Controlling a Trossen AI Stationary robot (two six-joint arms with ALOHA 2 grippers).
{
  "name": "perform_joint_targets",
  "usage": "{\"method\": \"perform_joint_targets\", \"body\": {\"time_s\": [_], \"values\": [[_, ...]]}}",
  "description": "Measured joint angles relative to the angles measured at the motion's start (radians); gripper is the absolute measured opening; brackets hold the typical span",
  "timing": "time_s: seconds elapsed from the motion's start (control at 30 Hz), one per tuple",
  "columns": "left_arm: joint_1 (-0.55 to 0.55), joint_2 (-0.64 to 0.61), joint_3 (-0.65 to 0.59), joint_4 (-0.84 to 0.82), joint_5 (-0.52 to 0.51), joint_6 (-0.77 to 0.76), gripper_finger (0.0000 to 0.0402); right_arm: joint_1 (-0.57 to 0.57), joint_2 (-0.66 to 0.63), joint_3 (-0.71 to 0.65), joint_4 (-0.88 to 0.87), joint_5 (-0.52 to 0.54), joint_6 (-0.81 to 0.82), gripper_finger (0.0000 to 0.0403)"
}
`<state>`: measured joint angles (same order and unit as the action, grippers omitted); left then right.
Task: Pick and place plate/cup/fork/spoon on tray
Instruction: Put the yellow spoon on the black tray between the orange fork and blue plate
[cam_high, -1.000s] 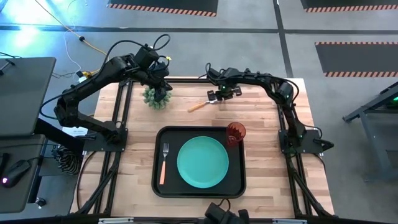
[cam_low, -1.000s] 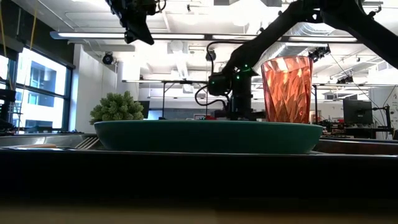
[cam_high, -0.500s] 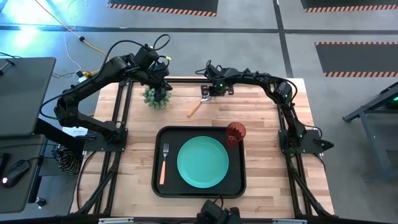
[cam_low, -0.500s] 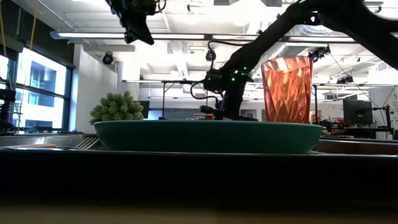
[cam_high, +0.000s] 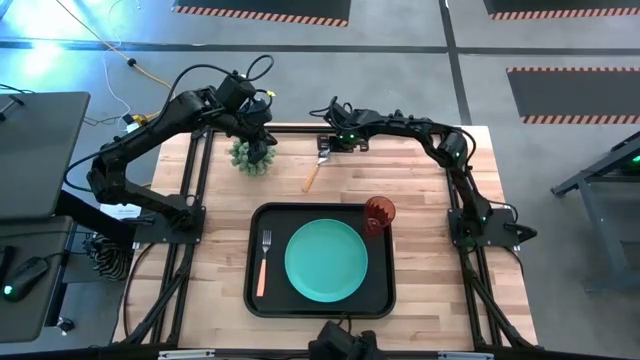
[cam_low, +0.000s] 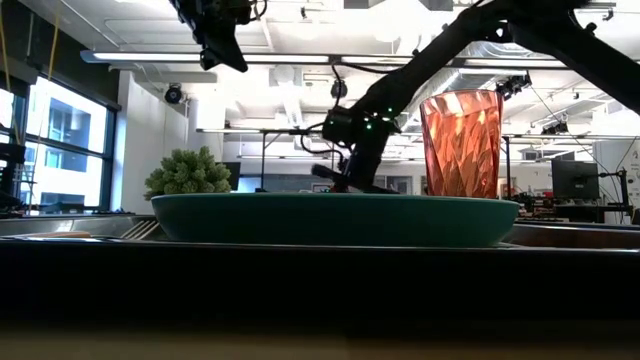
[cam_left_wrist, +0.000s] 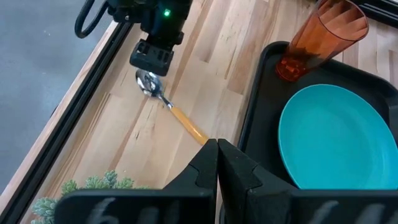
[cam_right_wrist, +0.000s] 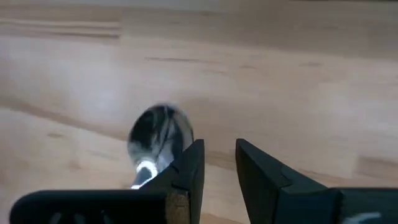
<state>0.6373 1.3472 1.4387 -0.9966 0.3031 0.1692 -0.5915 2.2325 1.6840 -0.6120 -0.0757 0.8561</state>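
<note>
Butcher-block table (cam_high: 420, 190), pale wood strips, black metal frame at the edges.

Tray (cam_high: 268, 297): black, rectangular, rounded corners, raised rim, near the front edge. On it:
- plate (cam_high: 326, 261), round, flat, smooth teal, centre;
- fork (cam_high: 264, 262), metal tines, orange handle, lying along the left side;
- cup (cam_high: 379, 215), faceted translucent red-orange tumbler, upright in the far right corner.

Spoon (cam_high: 314, 171): shiny metal bowl, tan-orange handle, flat on bare wood beyond the tray, between plant and cup.

Right gripper (cam_high: 327, 143): low over the spoon's bowl end, fingers narrowly parted with a slim gap, nothing between them; bowl lies just beside one finger (cam_right_wrist: 189, 168).

Left gripper (cam_left_wrist: 217, 163): pressed closed, empty, raised above the spiky green plant (cam_high: 250, 156) at the far left.
</note>
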Motion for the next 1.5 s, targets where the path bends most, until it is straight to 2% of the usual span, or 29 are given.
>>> {"method": "perform_joint_targets", "body": {"time_s": [0.17, 0.57, 0.77, 0.9, 1.17, 1.2, 1.3, 1.5], "values": [[0.000, 0.000, 0.000, 0.000, 0.000, 0.000, 0.0000, 0.017, -0.001, 0.000, 0.042, -0.012, 0.001, 0.0083], [0.000, 0.000, 0.000, 0.000, 0.000, -0.011, 0.0000, 0.024, -0.002, 0.015, 0.002, -0.016, -0.024, 0.0083], [0.000, 0.000, 0.000, 0.002, -0.004, -0.057, 0.0000, 0.024, -0.007, 0.168, -0.160, 0.020, -0.134, 0.0083], [0.000, 0.000, 0.000, 0.006, -0.054, -0.089, 0.0007, 0.024, -0.007, 0.320, -0.279, 0.075, -0.213, 0.0083], [0.000, 0.000, 0.000, 0.006, -0.055, -0.090, 0.0065, 0.025, -0.009, 0.662, -0.418, 0.109, -0.310, 0.0083], [0.000, 0.000, 0.000, 0.007, -0.056, -0.090, 0.0075, 0.025, -0.017, 0.676, -0.407, 0.111, -0.321, 0.0083], [-0.001, 0.000, 0.000, 0.011, -0.066, -0.135, 0.0105, 0.022, -0.102, 0.606, -0.295, 0.078, -0.333, 0.0083], [-0.006, 0.000, 0.000, 0.059, -0.116, -0.246, 0.0140, 0.017, -0.202, 0.602, -0.307, 0.085, -0.389, 0.0083]]}}
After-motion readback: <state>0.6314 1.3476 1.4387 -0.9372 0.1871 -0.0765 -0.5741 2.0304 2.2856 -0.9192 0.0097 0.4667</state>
